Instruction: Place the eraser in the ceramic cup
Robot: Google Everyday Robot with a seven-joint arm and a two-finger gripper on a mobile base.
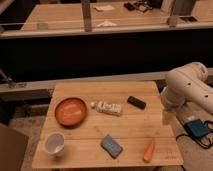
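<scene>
The eraser (pixel 136 102) is a small flat black block lying on the wooden table (pixel 135 131), right of its middle and towards the back. The ceramic cup (pixel 54 144) is white with a pale inside and stands upright at the table's front left corner. My gripper (pixel 168 117) hangs at the end of the white arm (pixel 187 87) over the table's right edge, right of and a little nearer than the eraser, apart from it. It holds nothing that I can see.
An orange plate (pixel 70 111) lies at the left, a white printed tube (pixel 106 107) at the middle, a blue-grey block (pixel 111 145) at the front, and an orange carrot-shaped thing (pixel 149 150) at the front right. A blue device with cables (pixel 196 128) lies on the floor to the right.
</scene>
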